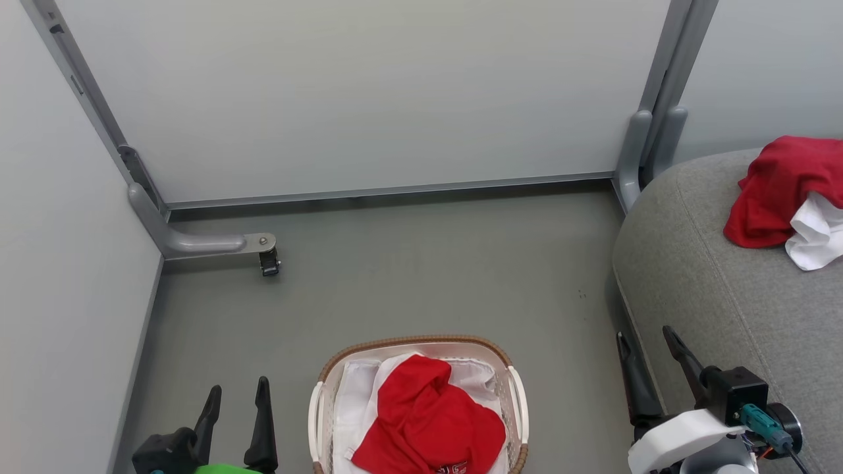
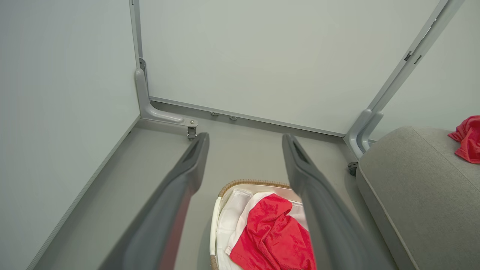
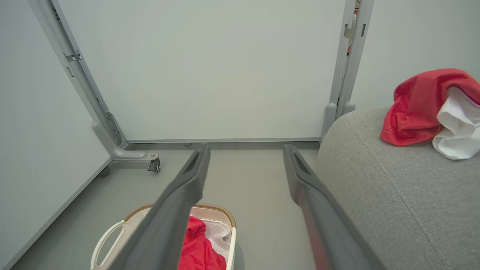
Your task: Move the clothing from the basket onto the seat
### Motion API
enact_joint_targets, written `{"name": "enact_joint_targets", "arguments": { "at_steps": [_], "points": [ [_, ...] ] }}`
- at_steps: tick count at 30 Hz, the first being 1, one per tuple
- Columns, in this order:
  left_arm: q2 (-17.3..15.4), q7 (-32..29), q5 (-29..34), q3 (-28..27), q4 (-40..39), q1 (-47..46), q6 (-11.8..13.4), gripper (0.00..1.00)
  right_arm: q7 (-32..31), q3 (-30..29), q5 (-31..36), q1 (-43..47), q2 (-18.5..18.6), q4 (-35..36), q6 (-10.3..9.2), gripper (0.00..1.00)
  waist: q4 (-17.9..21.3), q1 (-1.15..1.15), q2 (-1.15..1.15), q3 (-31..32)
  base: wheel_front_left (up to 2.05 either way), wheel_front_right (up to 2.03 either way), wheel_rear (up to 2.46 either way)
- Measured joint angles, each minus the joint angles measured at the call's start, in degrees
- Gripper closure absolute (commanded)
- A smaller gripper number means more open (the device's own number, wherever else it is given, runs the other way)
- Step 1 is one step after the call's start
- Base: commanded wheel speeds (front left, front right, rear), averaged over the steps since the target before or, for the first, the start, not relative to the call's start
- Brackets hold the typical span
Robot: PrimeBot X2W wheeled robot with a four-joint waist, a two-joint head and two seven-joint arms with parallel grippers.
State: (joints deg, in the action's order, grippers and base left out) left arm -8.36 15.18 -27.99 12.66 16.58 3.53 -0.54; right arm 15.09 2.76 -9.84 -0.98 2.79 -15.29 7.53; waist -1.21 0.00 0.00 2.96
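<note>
One red garment (image 1: 428, 421) is pictured in the basket (image 1: 415, 341), a second garment (image 1: 774, 191) on the seat (image 1: 724, 316), away from its corner. Left gripper (image 1: 238, 385) and right gripper (image 1: 643, 333) are spread, empty; the liner (image 1: 352, 395) could be snagged by a deep pinch.

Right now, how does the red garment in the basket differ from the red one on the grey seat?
The basket garment lies inside the basket on its white liner; the seat garment sits bunched on the grey seat. The basket garment shows a printed mark; the seat garment has white fabric at its edge. Both are bright red.
</note>
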Motion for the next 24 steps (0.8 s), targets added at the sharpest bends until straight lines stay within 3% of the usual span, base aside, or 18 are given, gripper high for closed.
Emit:
{"name": "enact_joint_targets", "arguments": {
  "at_steps": [14, 24],
  "points": [
    [0.07, -0.08, 0.98, 0.55, -0.24, -1.01, -0.94, 0.0, 0.0, -0.92, -0.02, -1.23, -0.01, 0.62, 0.0, 0.0, 0.21, 0.0, 0.0, -1.46, 0.0, 0.0, 0.0],
    [0.6, -3.7, 5.53, 6.38, 1.62, -15.0, -2.83, 0.0, 0.0, -3.11, 2.08, -7.21, 0.0, 4.47, 0.0, 0.0, 0.97, 0.0, 0.0, -8.0, 0.0, 0.0, 0.0]
  ]
}}
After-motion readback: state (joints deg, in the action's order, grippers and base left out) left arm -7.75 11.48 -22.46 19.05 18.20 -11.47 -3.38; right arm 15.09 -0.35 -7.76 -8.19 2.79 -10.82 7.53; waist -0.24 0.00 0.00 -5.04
